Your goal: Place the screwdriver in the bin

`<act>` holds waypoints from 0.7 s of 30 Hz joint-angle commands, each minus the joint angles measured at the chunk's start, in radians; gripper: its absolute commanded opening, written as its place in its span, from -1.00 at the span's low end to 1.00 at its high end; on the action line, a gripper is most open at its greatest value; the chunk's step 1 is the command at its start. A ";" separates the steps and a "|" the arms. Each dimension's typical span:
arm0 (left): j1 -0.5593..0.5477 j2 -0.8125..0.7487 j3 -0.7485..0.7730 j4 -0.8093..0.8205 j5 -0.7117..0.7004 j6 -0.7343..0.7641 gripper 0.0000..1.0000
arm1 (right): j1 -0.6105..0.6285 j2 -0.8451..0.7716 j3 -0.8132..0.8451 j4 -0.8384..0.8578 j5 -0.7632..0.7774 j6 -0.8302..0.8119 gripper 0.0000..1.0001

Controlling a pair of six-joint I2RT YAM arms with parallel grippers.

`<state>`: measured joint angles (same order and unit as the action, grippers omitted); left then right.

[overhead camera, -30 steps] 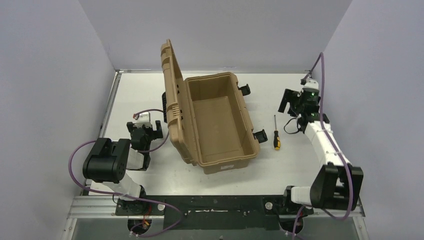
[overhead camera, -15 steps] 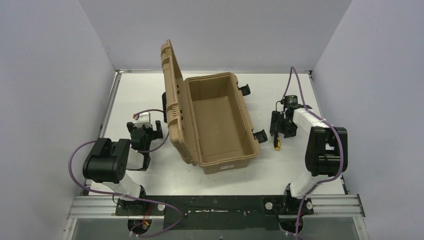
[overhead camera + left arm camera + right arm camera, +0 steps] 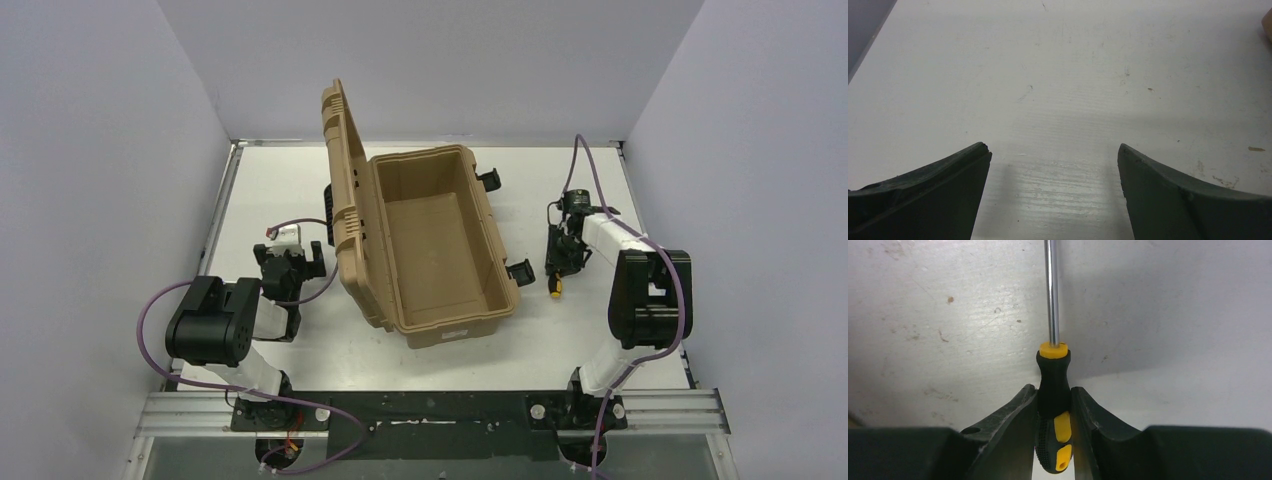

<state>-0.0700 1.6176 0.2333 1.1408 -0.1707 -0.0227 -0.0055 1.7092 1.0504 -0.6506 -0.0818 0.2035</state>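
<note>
Right jaws: clamped on the black handle of the screwdriver (image 3: 1053, 375), one on each side, just behind its yellow collar
Left jaws: apart, holding nothing, low over bare tabletop (image 3: 1063, 75)
Step in hand: by my judgement the grasp is made and the lift comes next; the tool appears to lie flat on the tabletop
Doing it well: keep the clamp firm, since the handle is rounded and could roll between the jaws; lift straight up before any sideways move; rise high enough for the long shaft to pass over the bin's near wall; release only once it is well inside the rim
Screwdriver's look: thin bright metal shaft; black handle with a yellow collar, yellow inlays and a yellow butt; small and slim beside the bin
Where it is: just right of the bin, apart from it, shaft pointing to the far edge
Bin (image 3: 460, 328): tan case, ribbed lid standing open on its left side, nothing visible inside
</note>
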 commanded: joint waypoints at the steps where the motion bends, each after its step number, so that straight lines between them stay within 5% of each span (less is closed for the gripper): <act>1: 0.006 -0.013 0.023 0.047 0.011 -0.013 0.94 | -0.001 -0.122 0.182 -0.114 0.039 0.031 -1.00; 7: 0.007 -0.008 0.023 0.059 0.013 -0.011 0.94 | 0.013 -0.167 0.580 -0.346 0.026 0.076 -1.00; 12: 0.006 -0.008 0.022 0.064 0.014 -0.010 0.94 | 0.183 -0.147 0.852 -0.434 0.026 0.182 -1.00; 17: 0.006 -0.004 0.021 0.070 0.013 -0.008 0.94 | 0.400 -0.128 0.922 -0.373 0.026 0.297 -1.00; 21: 0.006 -0.005 0.021 0.071 0.013 -0.007 0.94 | 0.535 -0.096 0.817 -0.302 0.042 0.328 -1.00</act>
<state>-0.0700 1.6176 0.2333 1.1553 -0.1703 -0.0223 0.4427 1.5745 1.9453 -0.9871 -0.0566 0.4511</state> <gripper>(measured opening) 0.971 0.271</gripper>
